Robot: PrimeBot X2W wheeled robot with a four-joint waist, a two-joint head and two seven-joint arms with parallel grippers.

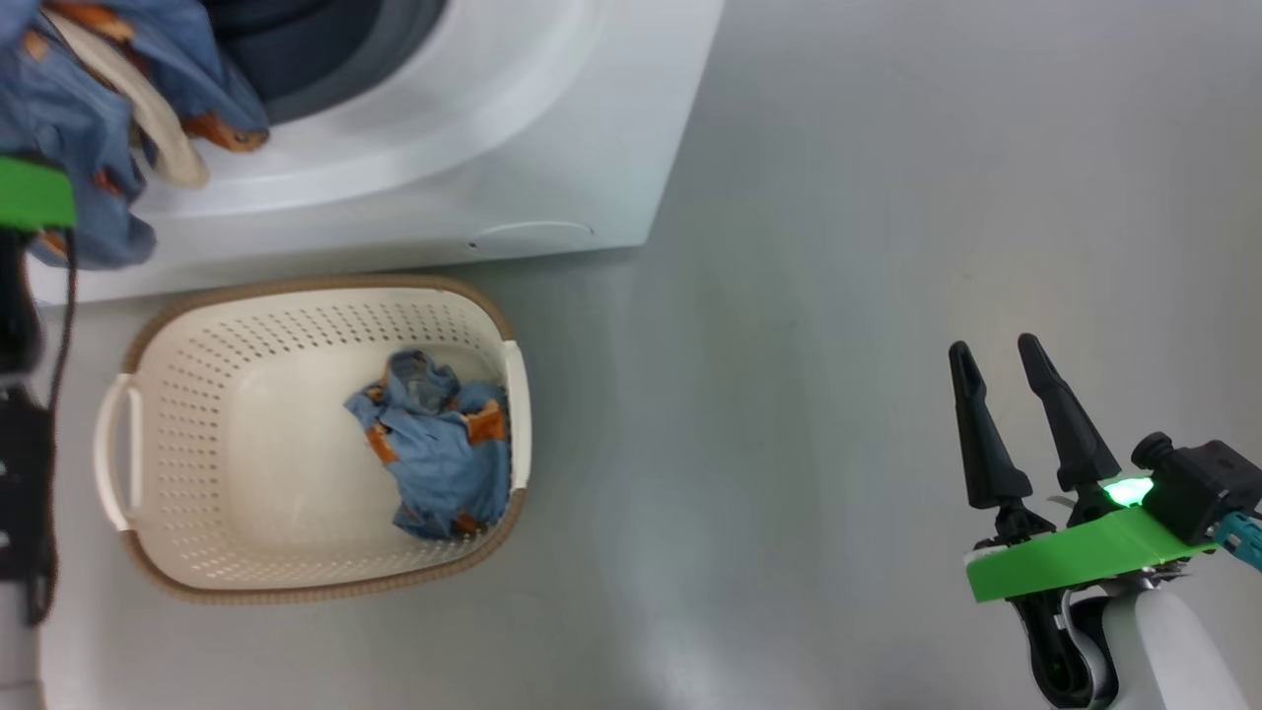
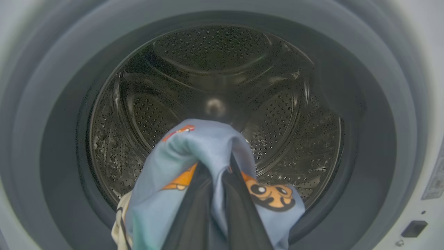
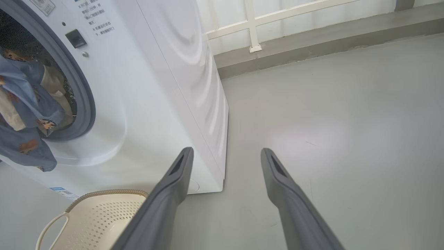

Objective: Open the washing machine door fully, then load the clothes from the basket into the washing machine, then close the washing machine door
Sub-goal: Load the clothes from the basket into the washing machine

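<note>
The white washing machine (image 1: 473,148) stands at the top, its mouth uncovered; the washing machine door is out of view. My left gripper (image 2: 215,166) is shut on light blue clothes (image 2: 194,146) with orange faces, held just in front of the steel drum (image 2: 215,86). The same bundle (image 1: 89,108) hangs over the machine's lower front at upper left. One more blue garment (image 1: 439,459) lies in the cream basket (image 1: 246,444) on the floor before the machine. My right gripper (image 1: 996,347) stands open with nothing in it, low on the right, well apart from the basket.
Bare grey floor (image 1: 838,296) spreads to the right of the machine and basket. In the right wrist view a white railing (image 3: 253,27) on a raised kerb runs behind the machine. My left arm's dark cabling (image 1: 20,444) hangs beside the basket's left handle.
</note>
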